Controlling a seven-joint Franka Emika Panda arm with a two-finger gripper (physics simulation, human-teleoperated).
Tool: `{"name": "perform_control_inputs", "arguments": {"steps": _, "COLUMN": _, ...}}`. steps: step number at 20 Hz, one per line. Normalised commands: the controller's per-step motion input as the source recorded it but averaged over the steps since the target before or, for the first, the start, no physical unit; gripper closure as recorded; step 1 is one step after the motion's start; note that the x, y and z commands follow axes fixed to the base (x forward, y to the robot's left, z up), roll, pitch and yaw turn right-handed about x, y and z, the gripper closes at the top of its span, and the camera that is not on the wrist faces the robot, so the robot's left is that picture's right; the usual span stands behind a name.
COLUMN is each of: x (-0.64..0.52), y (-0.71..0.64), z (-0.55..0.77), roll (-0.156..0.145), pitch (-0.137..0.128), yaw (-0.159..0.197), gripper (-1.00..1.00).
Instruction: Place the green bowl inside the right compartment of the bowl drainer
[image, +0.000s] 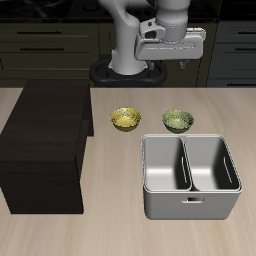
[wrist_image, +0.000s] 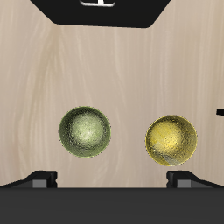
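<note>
The green bowl (image: 177, 120) is small, olive, speckled inside, and sits upright on the table just behind the bowl drainer (image: 191, 206). The drainer is a grey metal tub with a central wall and two wells, both empty. My gripper (image: 173, 58) hangs high above the table, farther back than the bowls, with nothing in it. In the wrist view the green bowl (wrist_image: 85, 131) lies below the open gripper (wrist_image: 112, 180), whose fingertips (wrist_image: 39, 180) stand wide apart.
A yellow-gold bowl (image: 125, 120) (wrist_image: 171, 138) of the same size sits beside the green one. A big dark-brown box (image: 45, 145) stands beside the drainer, across a strip of bare table. A dark rounded-cornered shape (wrist_image: 105, 10) shows past the bowls in the wrist view.
</note>
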Motion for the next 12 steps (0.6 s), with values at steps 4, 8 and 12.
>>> {"name": "perform_control_inputs", "arguments": {"steps": 4, "x": 0.02, "y": 0.29, "z": 0.03, "roll": -0.005, "pitch": 0.007, "yaw": -0.005, "gripper": -1.00}}
{"name": "perform_control_inputs", "arguments": {"steps": 8, "x": 0.05, "y": 0.32, "z": 0.03, "roll": -0.031, "pitch": -0.021, "yaw": -0.012, "gripper": -1.00}}
{"name": "perform_control_inputs", "arguments": {"steps": 12, "x": 0.10, "y": 0.25, "z": -0.05, "roll": -0.036, "pitch": 0.000, "yaw": 0.018, "gripper": -1.00}}
